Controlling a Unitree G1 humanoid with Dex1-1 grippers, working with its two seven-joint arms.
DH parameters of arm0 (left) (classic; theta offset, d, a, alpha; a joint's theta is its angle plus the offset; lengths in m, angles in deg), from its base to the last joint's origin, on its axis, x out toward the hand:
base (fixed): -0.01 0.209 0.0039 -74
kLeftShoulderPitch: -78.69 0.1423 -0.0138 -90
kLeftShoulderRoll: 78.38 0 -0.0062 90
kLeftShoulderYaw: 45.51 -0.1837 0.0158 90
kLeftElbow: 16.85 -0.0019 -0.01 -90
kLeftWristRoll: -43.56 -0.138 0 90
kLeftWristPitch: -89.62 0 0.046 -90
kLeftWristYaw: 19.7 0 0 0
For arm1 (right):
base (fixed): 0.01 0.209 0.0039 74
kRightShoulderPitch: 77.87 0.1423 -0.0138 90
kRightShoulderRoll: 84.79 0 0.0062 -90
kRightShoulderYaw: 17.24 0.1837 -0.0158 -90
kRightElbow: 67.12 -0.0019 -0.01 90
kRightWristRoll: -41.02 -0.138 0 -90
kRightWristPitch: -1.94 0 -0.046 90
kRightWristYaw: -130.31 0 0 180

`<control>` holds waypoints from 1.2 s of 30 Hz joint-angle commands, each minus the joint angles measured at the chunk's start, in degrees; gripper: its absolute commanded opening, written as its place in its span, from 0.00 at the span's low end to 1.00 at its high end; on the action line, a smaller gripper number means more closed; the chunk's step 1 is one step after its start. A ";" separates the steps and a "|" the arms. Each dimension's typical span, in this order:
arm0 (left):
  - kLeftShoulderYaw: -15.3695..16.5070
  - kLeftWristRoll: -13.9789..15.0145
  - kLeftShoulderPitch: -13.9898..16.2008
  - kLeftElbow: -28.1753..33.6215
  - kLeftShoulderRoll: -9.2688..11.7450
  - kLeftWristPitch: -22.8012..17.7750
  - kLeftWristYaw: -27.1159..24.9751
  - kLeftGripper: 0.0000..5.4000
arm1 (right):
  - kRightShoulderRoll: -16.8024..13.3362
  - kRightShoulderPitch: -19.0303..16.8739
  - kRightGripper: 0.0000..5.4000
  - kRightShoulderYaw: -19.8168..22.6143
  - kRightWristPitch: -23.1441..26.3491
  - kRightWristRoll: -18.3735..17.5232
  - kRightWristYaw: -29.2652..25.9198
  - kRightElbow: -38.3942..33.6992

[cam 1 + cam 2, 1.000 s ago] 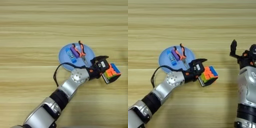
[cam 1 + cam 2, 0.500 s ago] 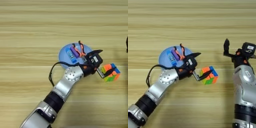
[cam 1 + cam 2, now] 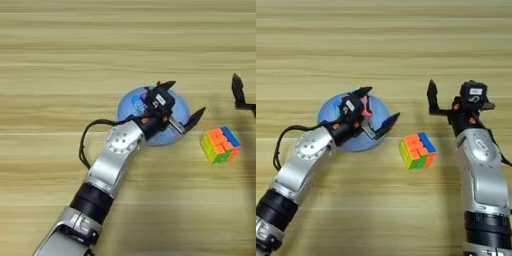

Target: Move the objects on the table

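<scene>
Released since 1 s ago, puzzle cube sits alone right of plate; left gripper spread open, retreated over plate. Right gripper, fingers open, closing in. Risk: knocks cube away.

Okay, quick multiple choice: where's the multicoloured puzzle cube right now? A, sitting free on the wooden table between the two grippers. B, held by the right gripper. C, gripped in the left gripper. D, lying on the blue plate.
A: the puzzle cube rests on the bare table, apart from the open left gripper over the blue plate and from the right gripper.
</scene>
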 commanded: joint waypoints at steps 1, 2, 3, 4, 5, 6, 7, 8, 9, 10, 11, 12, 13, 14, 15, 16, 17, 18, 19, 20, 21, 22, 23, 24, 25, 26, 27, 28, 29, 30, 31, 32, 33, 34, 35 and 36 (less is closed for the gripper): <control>3.04 0.75 0.65 0.76 1.46 -0.57 1.53 0.99 | -0.99 0.95 1.00 -0.56 1.80 0.35 -0.73 -1.33; 3.93 0.51 0.64 0.78 1.86 -0.39 2.18 0.99 | -0.95 1.04 1.00 -0.71 1.85 0.41 -0.88 -1.26; 4.75 0.08 0.59 0.83 2.27 -0.04 3.00 0.99 | -0.88 1.11 1.00 -0.92 1.97 0.47 -1.05 -1.29; 5.53 0.21 0.56 1.01 2.53 -0.04 3.37 0.99 | -0.81 1.19 1.00 -1.14 2.14 0.53 -1.20 -1.39; 6.38 0.60 0.63 1.46 2.87 -0.12 3.47 0.99 | -0.76 1.29 1.00 -1.48 2.27 0.72 -1.38 -1.50; 7.03 0.74 0.72 1.87 3.28 -0.15 3.72 0.99 | -0.79 1.37 1.00 -1.81 2.42 0.95 -1.58 -1.62; 7.76 0.53 0.76 2.15 3.80 -0.05 4.27 0.99 | -0.84 1.45 1.00 -2.14 2.58 1.17 -1.73 -1.73; 8.70 0.65 0.79 2.36 4.31 -0.03 4.63 0.99 | -0.96 1.61 1.00 -2.51 2.80 1.38 -1.89 -1.81; 9.52 0.51 0.77 2.31 4.82 0.04 5.22 0.99 | -1.13 1.81 1.00 -2.85 2.97 1.63 -2.05 -1.87; 10.22 0.33 0.71 2.05 5.16 0.10 5.78 0.99 | -1.28 2.00 1.00 -3.12 3.14 1.79 -2.23 -1.92; 11.13 0.62 0.68 1.56 5.41 0.20 6.21 0.99 | -1.38 2.26 1.00 -3.40 3.34 2.02 -2.41 -1.99; 11.80 0.67 0.67 1.08 5.59 0.30 6.78 0.99 | -1.41 2.46 1.00 -3.56 3.53 2.20 -2.59 -2.08; 12.40 0.72 0.69 0.63 5.75 0.42 7.16 0.99 | -1.39 2.66 1.00 -3.70 3.72 2.35 -2.73 -2.16; 13.18 0.57 0.75 0.15 5.86 0.69 8.06 0.99 | -1.34 2.84 1.00 -3.89 3.88 2.44 -2.84 -2.16; 13.80 -0.12 0.80 -0.23 6.05 1.09 9.29 0.99 | -1.29 2.99 1.00 -4.14 4.02 2.56 -2.95 -2.13; 14.36 -0.26 0.87 -0.51 6.05 1.34 10.02 0.99 | -1.26 3.11 1.00 -4.39 4.14 2.64 -3.08 -2.07; 14.86 -0.07 0.95 -0.64 5.94 1.46 10.52 0.99 | -1.21 3.22 1.00 -4.62 4.36 2.73 -3.14 -1.99; 15.17 -0.02 1.03 -0.70 5.87 1.51 11.02 0.99 | -1.17 3.34 1.00 -4.80 4.59 2.87 -3.12 -1.89; 15.37 -0.61 1.05 -0.91 5.93 1.70 12.01 0.99 | -1.20 3.49 1.00 -5.12 4.85 3.01 -3.24 -1.82; 15.55 -1.28 1.01 -1.23 6.00 1.94 13.01 0.99 | -1.26 3.62 1.00 -5.46 5.19 3.13 -3.38 -1.86; 15.82 -1.72 0.90 -1.72 6.03 2.07 13.89 0.99 | -1.39 3.74 1.00 -5.92 5.46 3.40 -3.50 -1.94; 16.19 -1.78 0.74 -2.31 6.01 2.15 14.62 0.99 | -1.59 3.89 1.00 -6.61 5.65 3.81 -3.81 -2.09; 16.44 -1.93 0.60 -2.83 6.06 2.24 15.41 0.99 | -1.80 4.04 1.00 -7.23 6.09 4.35 -3.94 -2.24; 16.66 -2.01 0.49 -3.21 6.06 2.27 16.06 0.99 | -1.97 4.25 1.00 -7.68 6.56 4.77 -4.05 -2.31; 17.03 -1.92 0.32 -3.66 5.99 2.20 16.87 0.99 | -2.15 4.57 1.00 -8.08 6.98 5.20 -4.15 -2.28; 17.65 -1.59 0.07 -4.22 5.89 1.62 17.84 0.99 | -2.30 4.92 1.00 -8.37 7.32 5.59 -4.16 -2.25; 18.11 -2.18 -0.37 -5.28 6.14 0.98 19.36 0.99 | -2.48 5.29 1.00 -8.71 7.78 6.04 -4.17 -2.22; 18.14 -3.21 -0.74 -6.36 6.57 0.80 20.68 0.99 | -2.67 5.61 1.00 -9.10 8.17 6.34 -4.43 -2.28; 18.42 -2.85 -0.88 -7.15 6.47 0.71 20.88 0.99 | -2.87 5.93 1.00 -9.85 8.78 6.70 -4.87 -2.45; 18.44 -2.74 -0.96 -7.64 6.42 0.89 20.94 0.99 | -3.08 6.23 1.00 -10.59 9.27 7.17 -5.24 -2.56; 18.42 -2.56 -0.86 -7.69 6.27 1.02 20.87 0.99 | -3.31 6.46 1.00 -11.30 9.77 7.60 -5.63 -2.64; 18.38 -2.37 -0.77 -7.66 6.14 1.11 20.89 0.99 | -3.43 6.61 1.00 -11.79 10.28 7.97 -5.92 -2.72; 18.32 -2.41 -0.69 -7.59 6.07 1.18 21.06 0.99 | -3.42 6.73 1.00 -12.03 10.92 8.06 -6.18 -2.83; 18.28 -2.41 -0.62 -7.52 6.04 1.21 21.17 0.99 | -3.38 6.89 1.00 -12.24 11.65 7.87 -6.51 -2.93; 18.35 -2.36 -0.55 -7.46 5.99 1.20 21.33 0.99 | -3.40 7.08 1.00 -12.50 12.34 7.66 -6.96 -3.05; 18.46 -2.32 -0.52 -7.45 5.98 1.15 21.54 0.99 | -3.40 7.28 1.00 -12.71 12.90 7.54 -7.35 -3.15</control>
